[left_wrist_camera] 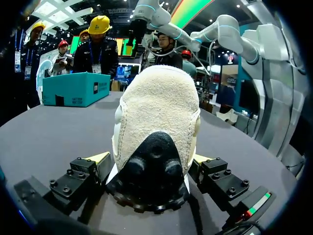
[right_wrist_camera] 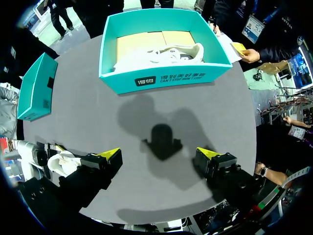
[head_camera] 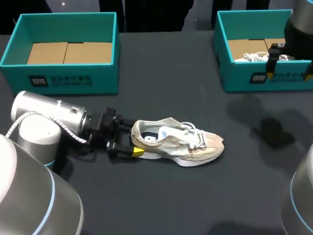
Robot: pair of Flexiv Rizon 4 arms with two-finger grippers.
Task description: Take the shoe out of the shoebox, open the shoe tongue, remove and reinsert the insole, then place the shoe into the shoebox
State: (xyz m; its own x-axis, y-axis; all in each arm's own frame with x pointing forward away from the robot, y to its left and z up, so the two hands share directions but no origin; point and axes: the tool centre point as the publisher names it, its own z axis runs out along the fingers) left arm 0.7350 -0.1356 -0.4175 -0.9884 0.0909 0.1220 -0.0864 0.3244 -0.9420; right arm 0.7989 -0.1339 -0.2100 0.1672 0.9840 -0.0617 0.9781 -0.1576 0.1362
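Note:
A beige and white shoe lies on its sole on the dark table, toe pointing right, laces loose, with a dark insole showing inside. My left gripper is at its heel. In the left wrist view the heel sits between the spread fingers of the left gripper, which is open. My right gripper hangs high over the table in front of the right teal shoebox, open and holding nothing. From that wrist, the right gripper looks down on bare table, with the shoebox ahead holding a second white shoe.
A second teal shoebox stands at the back left, with only cardboard inside. It also shows in the right wrist view as the left shoebox. The right arm's shadow falls on the table right of the shoe.

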